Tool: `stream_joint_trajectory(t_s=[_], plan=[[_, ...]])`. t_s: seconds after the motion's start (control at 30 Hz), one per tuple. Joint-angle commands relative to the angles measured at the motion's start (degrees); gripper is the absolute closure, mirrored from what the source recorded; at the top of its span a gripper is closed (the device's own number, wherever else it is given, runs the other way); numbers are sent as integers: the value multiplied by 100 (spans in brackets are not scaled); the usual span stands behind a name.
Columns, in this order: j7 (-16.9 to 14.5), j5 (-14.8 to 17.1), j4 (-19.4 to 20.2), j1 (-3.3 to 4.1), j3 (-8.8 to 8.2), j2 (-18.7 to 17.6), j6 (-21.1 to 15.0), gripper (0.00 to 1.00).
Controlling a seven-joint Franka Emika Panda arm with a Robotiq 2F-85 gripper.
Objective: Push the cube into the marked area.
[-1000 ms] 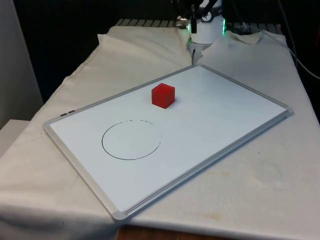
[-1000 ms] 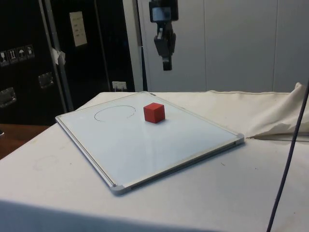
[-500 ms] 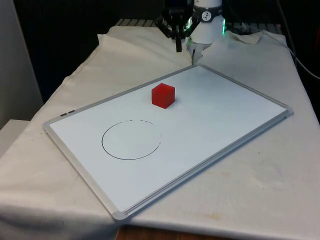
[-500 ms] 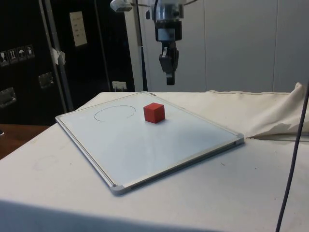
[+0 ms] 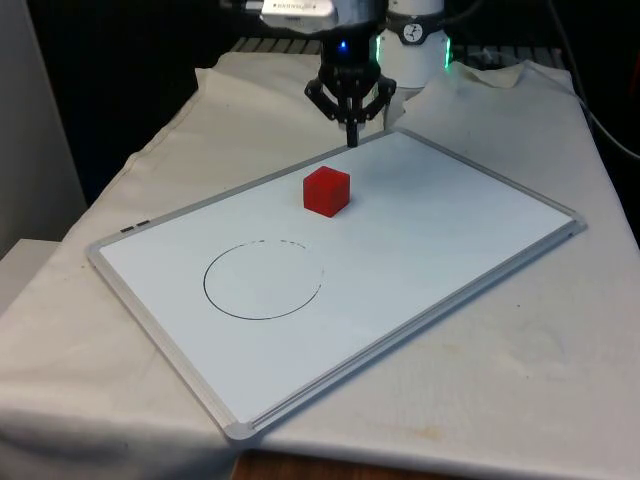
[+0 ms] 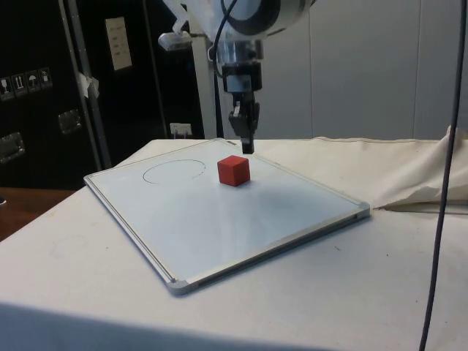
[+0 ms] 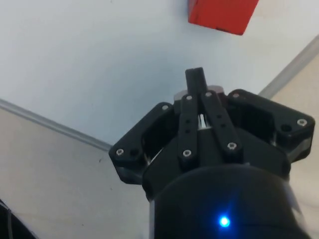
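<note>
Black two-finger gripper [image 5: 352, 138] on white arm, pointing straight down, hanging above far edge of flat white whiteboard with grey metal frame [image 5: 160, 315]. Fingers pressed together into 1 narrow tip, nothing between them; same closed tip seen in wrist view [image 7: 195, 78] and side view [image 6: 247, 146].

Small red plastic cube [image 5: 327, 191] resting flat on board surface, just in front of gripper tip as seen from front view, not touching it. Tip above cube's top level in side view, cube [image 6: 233, 170] below and slightly toward camera. In wrist view, red cube [image 7: 223, 15] lying on white surface beyond fingertip, clear gap between.

Thin black hand-drawn circle [image 5: 264, 279] on board, nearer to front camera and toward front view's left of cube. Cube wholly outside circle, a short stretch of bare board between. In side view, circle [image 6: 175, 172] lying beyond cube toward dark cabinets.

Board set at an angle on white cloth-covered table [image 5: 520, 370], 1 corner toward front camera. Cloth wrinkled near robot base and at side view's right edge.
</note>
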State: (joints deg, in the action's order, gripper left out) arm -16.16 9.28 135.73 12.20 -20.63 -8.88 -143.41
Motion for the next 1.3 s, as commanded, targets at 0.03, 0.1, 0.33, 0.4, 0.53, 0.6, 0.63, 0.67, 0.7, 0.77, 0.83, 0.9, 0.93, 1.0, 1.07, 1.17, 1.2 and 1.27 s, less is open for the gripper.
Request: stream_joint_trajectory(t_s=[0.03,0.1,0.33,0.4,0.53,0.6,0.63,0.67,0.7,0.77,0.83,0.9,0.93,1.0,1.07,1.17,1.2,1.27], plan=[[-160,212,17,-17,40,-74,-97,100],[-246,315,11,-23,46,-155,-132,100],[-539,693,-132,-34,74,-533,-166,100],[-573,756,-235,-40,80,-665,-201,100],[-607,819,-390,-29,69,-859,-258,100],[-625,825,-504,-29,63,-1008,-332,100],[-630,819,-527,-29,63,-1054,-378,100],[-636,814,-544,-34,63,-1089,-418,100],[-561,751,-550,0,29,-1089,-332,100],[-682,814,-556,-52,57,-1152,-516,100],[-762,808,-561,-63,40,-1215,-607,100],[-802,785,-561,-52,17,-1249,-636,100],[-819,779,-561,-46,6,-1266,-653,100],[-796,751,-556,-23,-29,-1261,-619,100],[-871,728,-556,-40,-46,-1306,-710,100],[-911,625,-567,-11,-143,-1364,-756,100],[-911,590,-573,0,-160,-1369,-762,100],[-928,596,-561,-23,-143,-1341,-722,100]])
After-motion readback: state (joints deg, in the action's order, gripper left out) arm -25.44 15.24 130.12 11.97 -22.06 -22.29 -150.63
